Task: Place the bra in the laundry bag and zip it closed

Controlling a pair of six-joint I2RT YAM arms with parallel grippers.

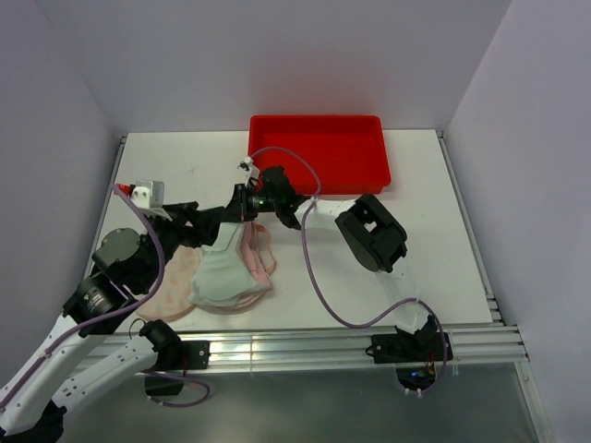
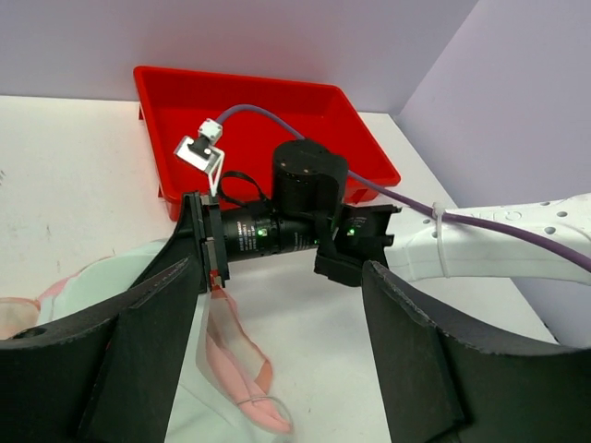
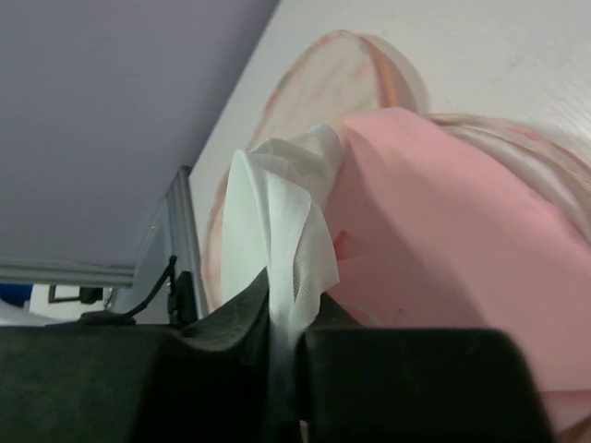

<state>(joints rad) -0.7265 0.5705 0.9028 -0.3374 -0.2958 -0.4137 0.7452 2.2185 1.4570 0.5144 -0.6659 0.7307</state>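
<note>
Nearest the overhead camera, both arm bases are sitting at the table's (image 1: 434, 231) front edge. The right arm is reaching leftwards across the middle, and the right gripper (image 1: 238, 205) is pinching the upper edge of the bra (image 1: 222, 275), whose pale mint cup with pink trim is hanging down onto the table. The laundry bag (image 1: 174, 281) is lying flat just left of the bra and partly under it, near the front left. The left gripper (image 1: 205, 220) is hovering just beside the right one, above the bag's far edge. A red tray (image 1: 319, 148) is sitting at the back.

From the left wrist, the left gripper (image 2: 282, 314) is standing wide apart, its black fingers (image 2: 138, 351) framing the scene and holding nothing. Between them, the right gripper (image 2: 214, 268) is clamping fabric, with the pink part of the bra (image 2: 235, 355) trailing below it. The red tray (image 2: 268, 101) is lying behind.

From the right wrist, the right gripper (image 3: 284, 369) is squeezing tight on a fold of the bra's white mesh (image 3: 277, 212), with pink cloth (image 3: 443, 231) bunching beside it. The laundry bag (image 3: 342, 65) is showing as a cream oval on the table beyond.
</note>
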